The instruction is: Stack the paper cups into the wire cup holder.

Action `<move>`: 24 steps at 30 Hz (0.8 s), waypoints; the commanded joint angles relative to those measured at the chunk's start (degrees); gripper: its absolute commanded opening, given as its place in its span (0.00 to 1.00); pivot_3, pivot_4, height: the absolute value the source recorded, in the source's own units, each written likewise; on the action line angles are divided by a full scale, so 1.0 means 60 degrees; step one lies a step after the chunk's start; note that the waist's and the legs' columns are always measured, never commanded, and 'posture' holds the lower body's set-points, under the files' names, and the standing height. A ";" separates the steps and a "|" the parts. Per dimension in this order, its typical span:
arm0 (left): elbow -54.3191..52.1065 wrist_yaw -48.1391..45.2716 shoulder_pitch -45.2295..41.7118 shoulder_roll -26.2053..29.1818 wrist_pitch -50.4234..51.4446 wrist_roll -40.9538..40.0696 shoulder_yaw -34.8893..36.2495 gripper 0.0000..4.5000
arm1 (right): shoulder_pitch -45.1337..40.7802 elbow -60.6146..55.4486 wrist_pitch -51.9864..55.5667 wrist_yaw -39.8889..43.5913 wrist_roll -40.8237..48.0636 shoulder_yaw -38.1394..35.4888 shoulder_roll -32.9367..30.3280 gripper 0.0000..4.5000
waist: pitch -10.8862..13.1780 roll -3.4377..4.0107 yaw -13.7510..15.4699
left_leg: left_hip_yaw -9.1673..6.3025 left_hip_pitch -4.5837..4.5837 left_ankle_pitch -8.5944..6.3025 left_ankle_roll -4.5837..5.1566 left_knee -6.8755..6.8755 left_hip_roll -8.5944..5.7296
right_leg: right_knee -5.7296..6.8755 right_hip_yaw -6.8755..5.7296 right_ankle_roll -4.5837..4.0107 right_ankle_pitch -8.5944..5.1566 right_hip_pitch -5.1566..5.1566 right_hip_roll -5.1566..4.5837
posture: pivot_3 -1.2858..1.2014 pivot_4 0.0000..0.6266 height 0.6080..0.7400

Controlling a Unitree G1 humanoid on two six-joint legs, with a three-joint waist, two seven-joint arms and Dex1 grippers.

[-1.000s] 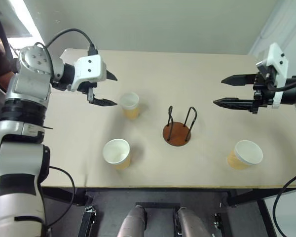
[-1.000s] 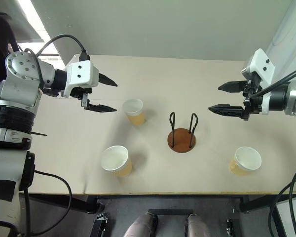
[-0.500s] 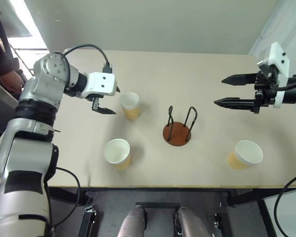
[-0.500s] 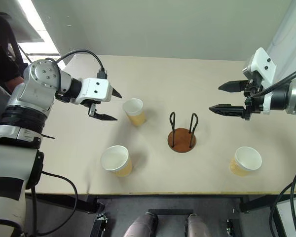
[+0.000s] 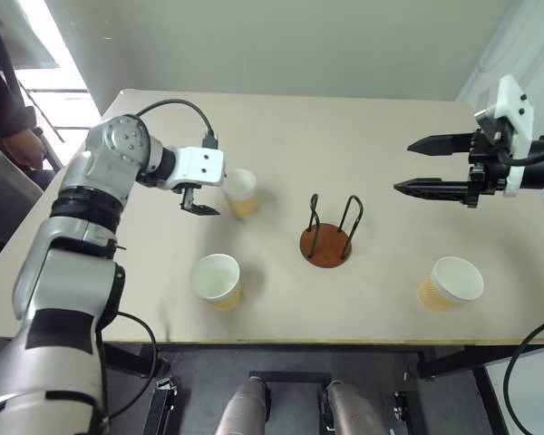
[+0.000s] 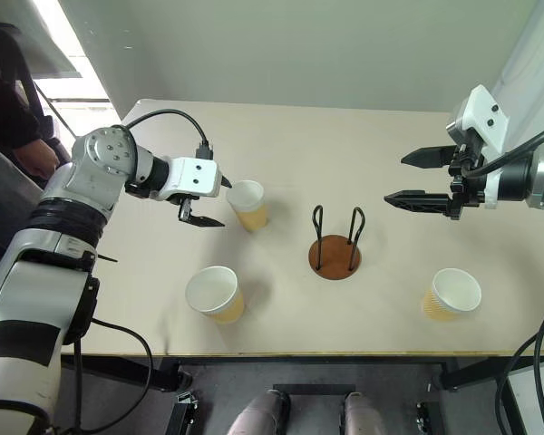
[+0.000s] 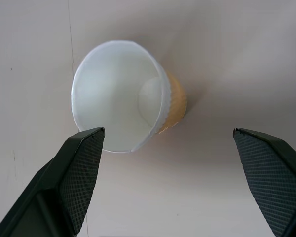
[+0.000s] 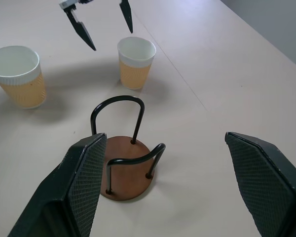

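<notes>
From the left: I had brought the left claw (image 6: pixel 212 201) down and inward over the last second; it sat wide open just beside the far tan-yellow paper cup (image 6: pixel 247 204), not touching it. A second paper cup (image 6: pixel 213 294) stood nearer me on the pale desk (image 6: pixel 281 136). The black-wire cup holder on its reddish-brown disc (image 6: pixel 335 249) stood empty mid-desk. Third cup (image 6: pixel 453 294) at right. Right claw (image 6: pixel 417 179) unmoved, open, holding nothing. Judgement: first grasp imminent; nothing stacked.
</notes>
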 commanded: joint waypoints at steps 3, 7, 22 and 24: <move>0.0910 0.1097 -0.0400 -0.0320 -0.0492 0.0520 -0.0124 0.96 | -0.0054 -0.0232 -0.0437 0.0135 0.0108 -0.0230 -0.0216 0.87 | 0.0000 0.0001 0.0008 | 0.0001 -0.0002 -0.0003 0.0005 0.0015 -0.0003 | 0.0003 0.0002 -0.0002 0.0000 0.0003 -0.0001 | 0.52 0.24 1.00; 0.1390 0.1302 -0.0419 -0.0570 -0.0566 0.0601 -0.0113 0.72 | 0.0248 -0.0432 -0.0835 0.0423 0.0303 -0.0445 -0.0234 0.87 | 0.0000 0.0000 0.0021 | 0.0006 -0.0009 -0.0004 0.0007 0.0027 -0.0016 | 0.0001 0.0000 -0.0003 0.0000 0.0003 0.0001 | 0.52 0.24 1.00; 0.1430 -0.1657 -0.1532 -0.0490 0.0206 -0.0562 0.0763 0.01 | 0.0837 -0.0824 -0.1113 0.0580 0.0971 -0.0726 -0.0470 0.87 | -0.0001 -0.0002 0.0039 | 0.0012 -0.0025 -0.0004 0.0024 0.0051 -0.0028 | -0.0005 0.0009 -0.0002 -0.0001 0.0005 -0.0004 | 0.52 0.24 1.00; 0.1382 -0.2079 -0.1828 -0.0396 0.0303 -0.0662 0.0816 0.01 | 0.0808 -0.0757 -0.1134 0.0594 0.0957 -0.0696 -0.0510 0.87 | -0.0001 -0.0002 0.0030 | 0.0010 -0.0024 -0.0004 0.0028 0.0051 -0.0031 | -0.0005 0.0018 -0.0003 -0.0003 0.0006 -0.0015 | 0.52 0.24 1.00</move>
